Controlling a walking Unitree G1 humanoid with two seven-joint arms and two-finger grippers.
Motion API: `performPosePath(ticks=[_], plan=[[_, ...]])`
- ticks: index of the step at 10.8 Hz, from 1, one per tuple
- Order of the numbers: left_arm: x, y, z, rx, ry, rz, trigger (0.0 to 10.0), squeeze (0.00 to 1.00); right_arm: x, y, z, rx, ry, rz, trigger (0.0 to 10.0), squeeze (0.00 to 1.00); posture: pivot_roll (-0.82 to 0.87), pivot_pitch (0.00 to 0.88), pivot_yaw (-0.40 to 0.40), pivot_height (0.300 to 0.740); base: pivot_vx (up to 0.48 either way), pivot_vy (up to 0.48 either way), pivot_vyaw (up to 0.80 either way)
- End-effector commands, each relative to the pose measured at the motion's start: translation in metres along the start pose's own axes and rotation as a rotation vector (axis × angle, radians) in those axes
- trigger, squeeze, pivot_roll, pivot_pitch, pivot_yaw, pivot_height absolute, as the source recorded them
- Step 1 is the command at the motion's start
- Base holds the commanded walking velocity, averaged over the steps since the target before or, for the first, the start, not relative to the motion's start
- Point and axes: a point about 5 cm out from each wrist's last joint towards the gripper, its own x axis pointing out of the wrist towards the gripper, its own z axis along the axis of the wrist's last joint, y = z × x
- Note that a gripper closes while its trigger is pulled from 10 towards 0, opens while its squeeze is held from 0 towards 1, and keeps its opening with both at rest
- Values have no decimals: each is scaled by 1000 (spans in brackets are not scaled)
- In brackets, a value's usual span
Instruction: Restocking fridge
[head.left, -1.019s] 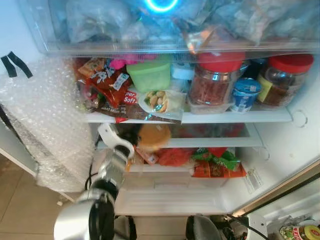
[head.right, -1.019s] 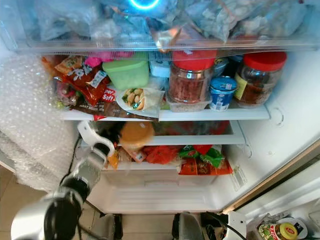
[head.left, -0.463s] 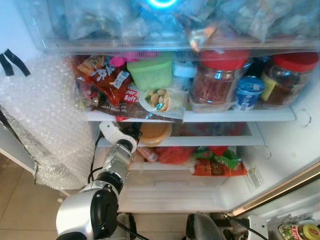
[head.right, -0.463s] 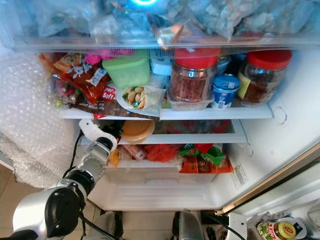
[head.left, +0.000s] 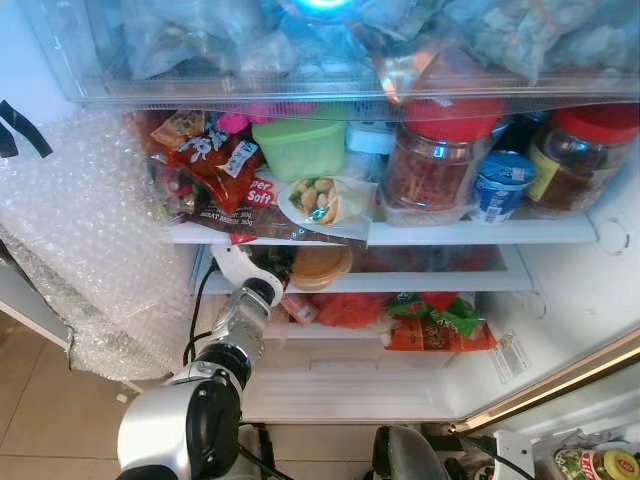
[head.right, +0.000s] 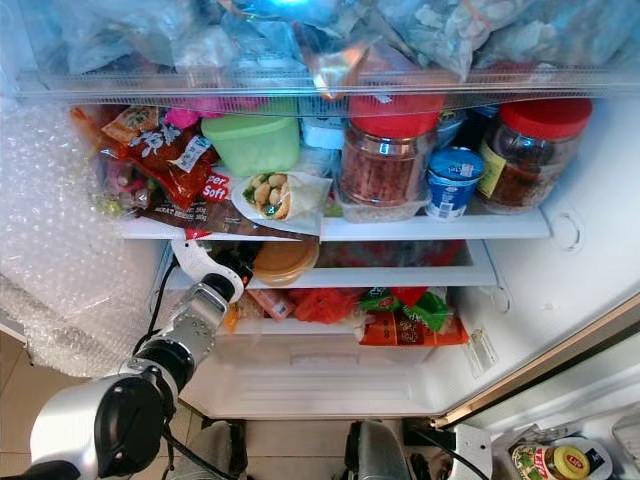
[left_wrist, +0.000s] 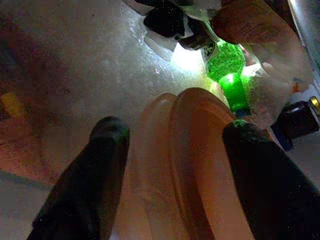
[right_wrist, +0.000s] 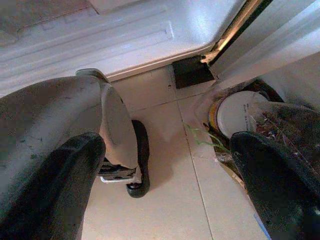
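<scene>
We saw the left gripper (left_wrist: 170, 150) reaching into the open fridge (head.left: 560, 300), open around an orange lidded container (head.left: 320, 266) on the second shelf (head.left: 430, 283).

In the wrist view its two black fingers (left_wrist: 95, 170) sat on either side of the container, not yet closed on it, with a green-lit bottle (left_wrist: 227, 65) just beyond the fingertips. Directly above the gripper, on the upper shelf (head.left: 470, 233), lay red snack packets (head.left: 215, 160), a green tub (head.left: 297, 148) and a wrapped plate of nuts (head.left: 322, 198); further off to its right stood two red-lidded jars (head.left: 430, 160) and a blue yogurt cup (head.left: 497, 184). Bubble wrap (head.left: 90, 230) hung to the arm's left. The right gripper (right_wrist: 170, 165) hung low over the tiled floor (right_wrist: 165, 200), fingers spread wide, holding nothing.
</scene>
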Motion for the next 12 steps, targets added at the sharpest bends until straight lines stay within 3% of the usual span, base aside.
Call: performPosePath(ticks=[1, 4, 6, 8, 11, 12], plan=[[0, -2, 4, 27, -8, -40, 10000, 1000, -1, -2, -2, 1, 7, -6, 10000, 0, -31, 113, 25, 636, 0, 0, 0], [0, -5, 5, 51, -14, -59, 10000, 1000, 0, 1, -3, 8, 4, -2, 10000, 0, -29, 95, 36, 636, 0, 0, 0], [0, -9, 1, 82, 2, -97, 10000, 0, 0, 2, -2, 8, 3, 0, 10000, 0, -26, 95, 37, 636, 0, 0, 0], [-2, -13, -2, 35, 6, -144, 10000, 0, 1, 3, -1, 10, 1, 0, 10000, 0, -22, 101, 35, 636, 0, 0, 0], [-6, -15, -1, 60, -8, -183, 10000, 0, 1, 3, -1, 13, -4, 0, 10000, 0, -20, 106, 38, 636, 0, 0, 0], [-9, -9, -1, 67, -6, -153, 10000, 0, 1, 3, 0, 13, -4, 0, 10000, 0, -19, 108, 39, 636, 0, 0, 0]])
